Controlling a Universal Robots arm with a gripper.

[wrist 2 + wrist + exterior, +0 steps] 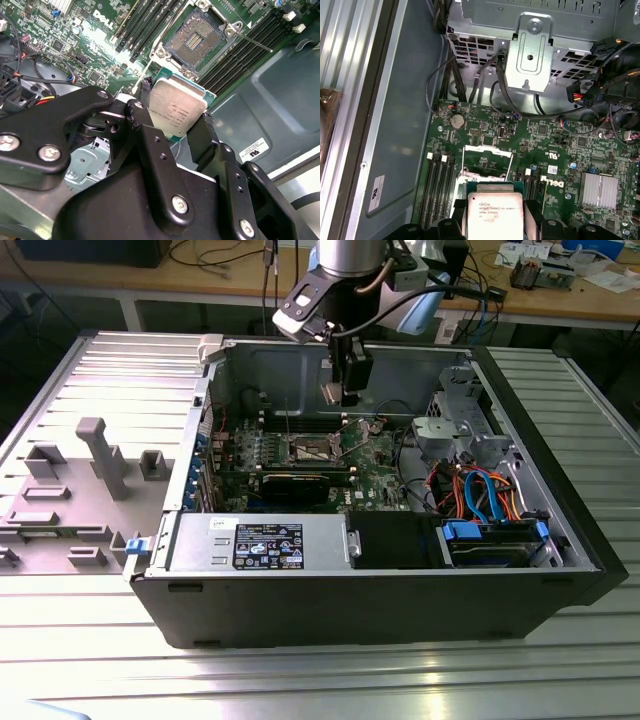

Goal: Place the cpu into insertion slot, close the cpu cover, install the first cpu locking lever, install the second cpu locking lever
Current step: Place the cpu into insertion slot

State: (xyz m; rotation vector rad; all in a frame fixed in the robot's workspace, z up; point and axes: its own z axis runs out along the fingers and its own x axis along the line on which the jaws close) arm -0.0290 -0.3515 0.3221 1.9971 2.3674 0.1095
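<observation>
Item: black end effector, clenched on flat square silvery-grey cpu, held apart from the dark square silver-rimmed insertion slot, contacts exposed, on green motherboard.

Open computer case on a ribbed metal surface, robot arm reaching in from 12 o'clock.
The jaws hang over the green motherboard with the cpu, a small pale plate, at their tips; the insertion slot lies toward 7 o'clock of them. A power supply lines the case's 6 o'clock side, and grey plastic fixtures stand outside at 9 o'clock.
</observation>
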